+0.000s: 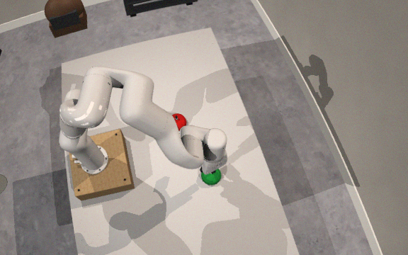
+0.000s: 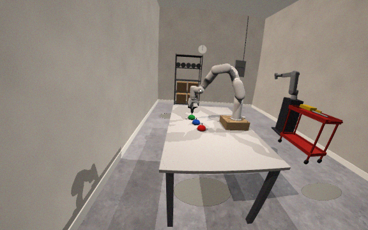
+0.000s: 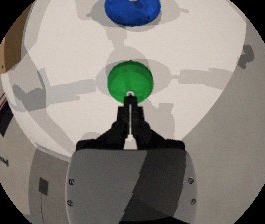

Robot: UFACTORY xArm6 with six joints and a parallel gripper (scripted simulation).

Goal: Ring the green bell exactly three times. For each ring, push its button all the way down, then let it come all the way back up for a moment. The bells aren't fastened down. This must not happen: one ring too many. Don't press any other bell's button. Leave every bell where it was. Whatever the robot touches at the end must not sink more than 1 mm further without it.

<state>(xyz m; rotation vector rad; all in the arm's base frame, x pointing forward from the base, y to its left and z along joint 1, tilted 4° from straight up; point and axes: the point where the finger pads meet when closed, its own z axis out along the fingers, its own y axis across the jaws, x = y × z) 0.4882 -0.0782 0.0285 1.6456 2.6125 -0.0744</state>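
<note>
- The bench [image 2: 222, 153] carries 3 bells in a row near the edge that faces the bare wall, with the arm's wooden base [image 2: 235, 122] on the other side of them.
- The arm [image 1: 137, 106] reaches over from that base, its wrist pointing straight down.
- The green bell [image 1: 211, 178] sits at the end of the row, the blue bell [image 3: 132, 6] next to it, and the red bell [image 1: 179, 120] beyond that.
- The claw [image 3: 131, 104] is clenched on nothing, its fingertips pressed together into 1 blunt point.
- In the wrist view that point lies over the lower part of the green dome, and the button is directly below; I judge the next move to be purely vertical, with no sideways drift toward the blue bell.
- Whether the tip touches the button I cannot tell.
</note>
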